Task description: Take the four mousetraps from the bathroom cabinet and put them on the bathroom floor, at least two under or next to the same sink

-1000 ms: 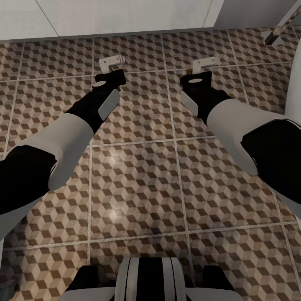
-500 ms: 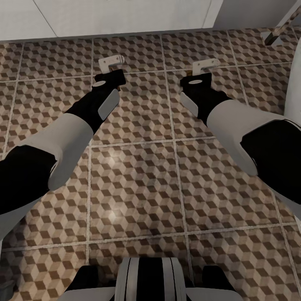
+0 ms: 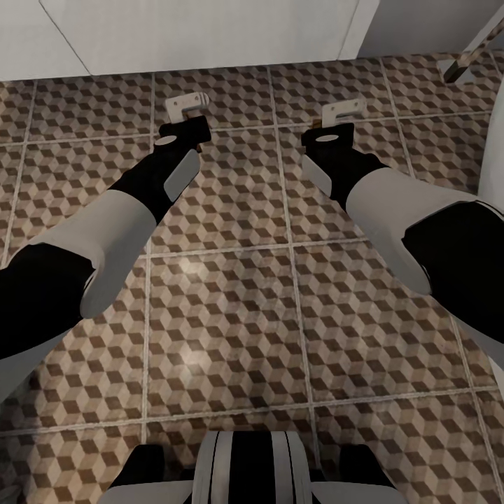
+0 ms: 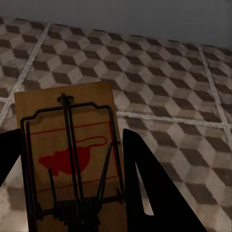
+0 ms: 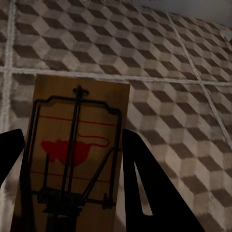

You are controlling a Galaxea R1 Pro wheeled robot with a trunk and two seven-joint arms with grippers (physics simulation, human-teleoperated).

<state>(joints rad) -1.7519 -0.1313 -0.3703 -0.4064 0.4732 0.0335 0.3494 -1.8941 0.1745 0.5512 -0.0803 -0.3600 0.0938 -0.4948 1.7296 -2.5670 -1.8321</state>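
no readable text, red mouse emblem on each mousetrap (image 4: 72,159) (image 5: 72,150)

Bathroom: cube-patterned floor tiles (image 3: 231,308)

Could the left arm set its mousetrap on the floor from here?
Probably yes: the left gripper is shut on a mousetrap, and bare floor lies below with nothing visible between.
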